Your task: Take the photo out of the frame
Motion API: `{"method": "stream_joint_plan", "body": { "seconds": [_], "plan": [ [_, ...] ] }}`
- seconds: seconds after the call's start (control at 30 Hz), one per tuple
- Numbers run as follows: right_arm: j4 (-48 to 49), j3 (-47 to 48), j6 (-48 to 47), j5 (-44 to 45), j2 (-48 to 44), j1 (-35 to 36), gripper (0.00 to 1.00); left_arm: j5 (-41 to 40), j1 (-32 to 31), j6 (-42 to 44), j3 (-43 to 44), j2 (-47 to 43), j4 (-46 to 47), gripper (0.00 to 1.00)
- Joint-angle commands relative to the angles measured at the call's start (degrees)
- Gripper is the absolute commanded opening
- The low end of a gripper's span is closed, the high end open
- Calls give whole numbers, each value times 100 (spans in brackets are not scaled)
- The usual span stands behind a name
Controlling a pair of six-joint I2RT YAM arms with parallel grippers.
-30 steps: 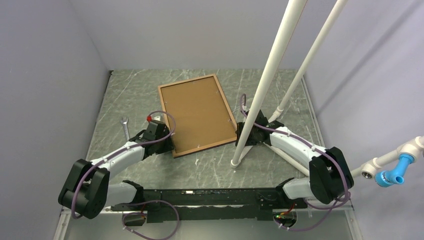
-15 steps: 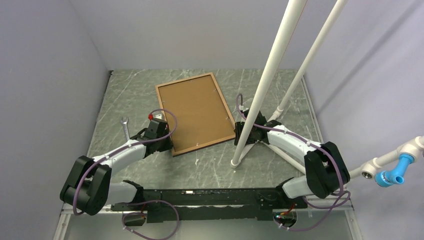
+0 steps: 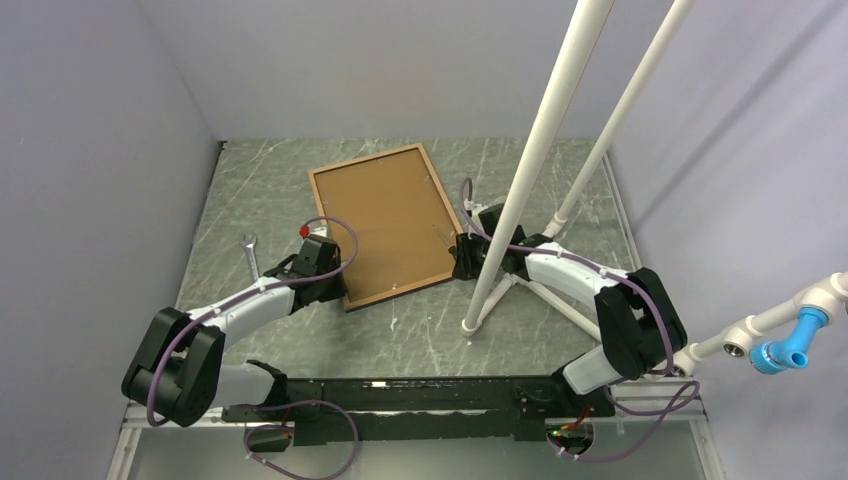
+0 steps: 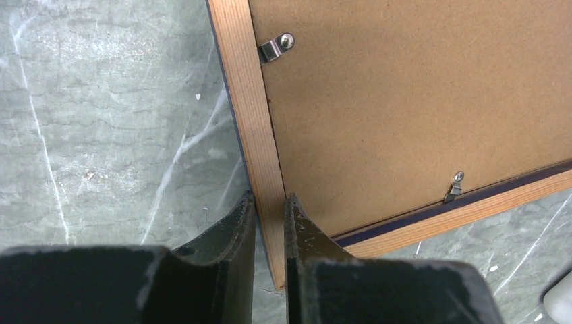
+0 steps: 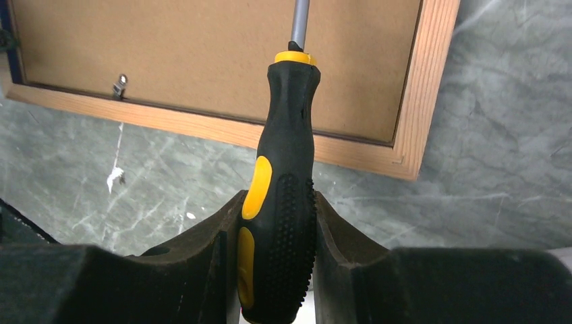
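The photo itself does not show; it presumably sits under the brown backing board [image 4: 405, 101]. The frame [image 4: 244, 101] lies back side up in the middle of the desk [image 3: 260, 190], somewhat nearer the far edge and turned askew to it. Small metal clips [image 4: 273, 47] on the light wood rim hold the board in.

The left pincer [image 4: 268, 202] is clenched on the rim close to the frame's near left corner, one finger outside and one on the board side. The right pincer [image 5: 276, 199] grasps a black and yellow screwdriver [image 5: 280, 135], whose shaft reaches over the board by the opposite near corner. A wrench [image 3: 250, 255] lies near the desk's left edge.

The risks, as I judge them:
- **Tip slip:** the clips are small, so the tip could skid off one and gouge the board.
- **Frame pivot:** with only one corner pinched, a sideways push from the tool could swing the frame on the smooth desk.
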Motion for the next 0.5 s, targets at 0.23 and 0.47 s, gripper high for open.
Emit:
{"method": "stream_joint_plan", "body": {
  "seconds": [0.23, 0.47],
  "plan": [
    [-883, 475, 307, 508, -815, -12, 0, 33, -13, 143, 125, -380, -725, 40],
    [-876, 116, 452, 86, -977, -131, 0, 940, 656, 224, 524, -637, -739, 72]
  ]
}}
